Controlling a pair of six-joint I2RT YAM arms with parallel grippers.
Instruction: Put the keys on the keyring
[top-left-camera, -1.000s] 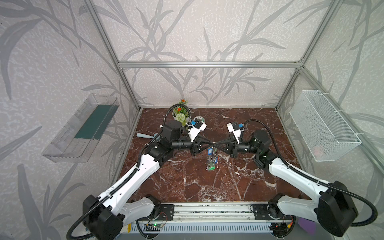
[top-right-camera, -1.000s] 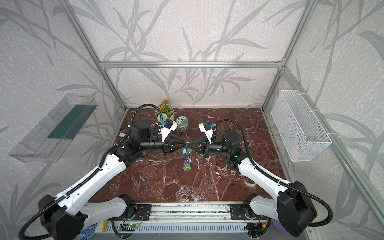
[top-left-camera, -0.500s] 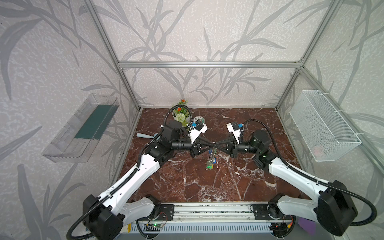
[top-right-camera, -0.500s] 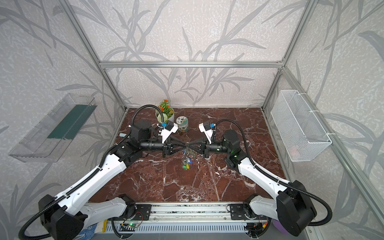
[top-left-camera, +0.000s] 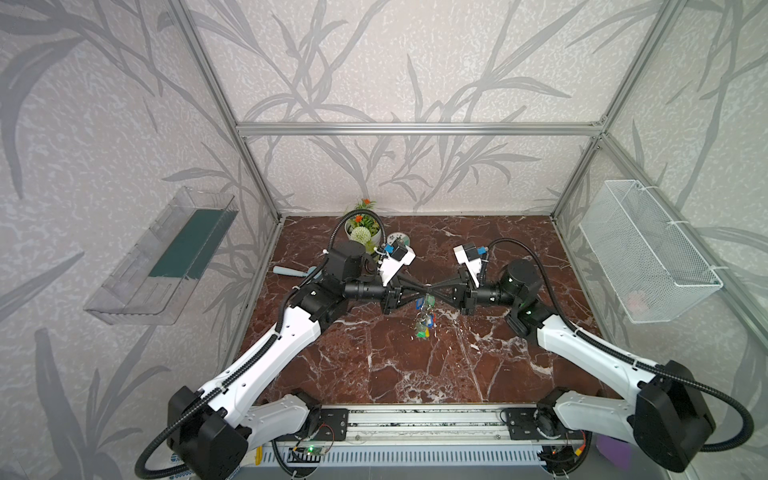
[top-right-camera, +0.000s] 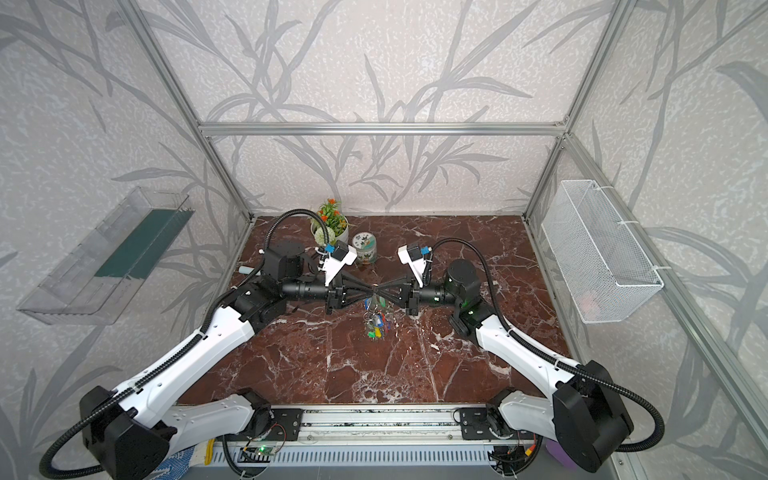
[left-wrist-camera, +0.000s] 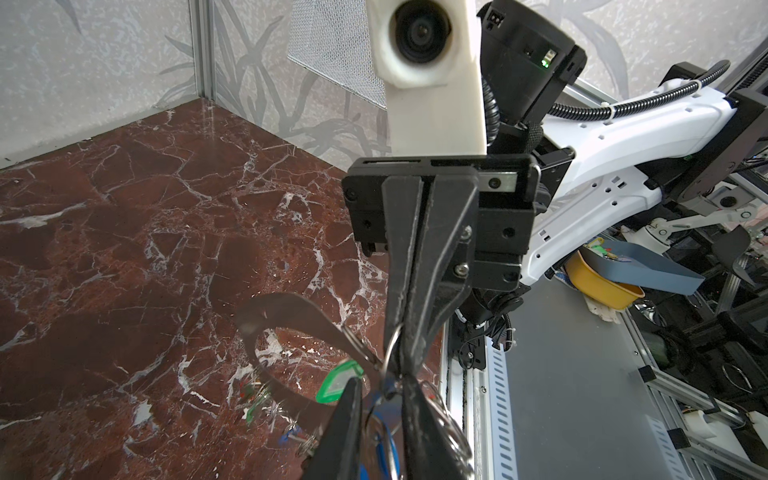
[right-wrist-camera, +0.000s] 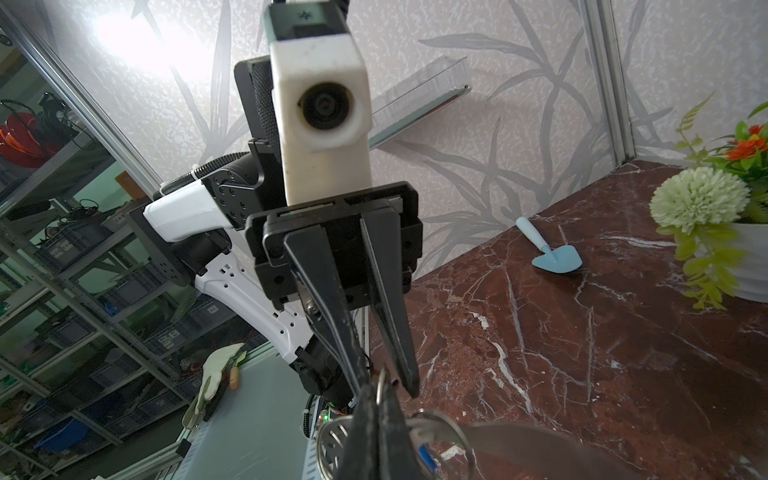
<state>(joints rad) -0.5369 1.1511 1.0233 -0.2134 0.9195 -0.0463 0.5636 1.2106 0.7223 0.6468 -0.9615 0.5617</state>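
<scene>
We hold the right gripper (left-wrist-camera: 405, 368) squeezed tight on a thin ring, so the keyring (left-wrist-camera: 299, 313) hangs off the table. In both top views it is at 6 o'clock below the tips. The left gripper (right-wrist-camera: 386, 386) points in from 9 o'clock. It is a little open around the blue key (left-wrist-camera: 379, 436), we think to pinch it.

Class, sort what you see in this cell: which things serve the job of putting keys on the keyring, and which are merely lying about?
Job in hand: keys, keyring, left end effector, right end effector.

Lying about: flower pot, patterned tin, blue trowel, wire basket, clear wall tray.
</scene>
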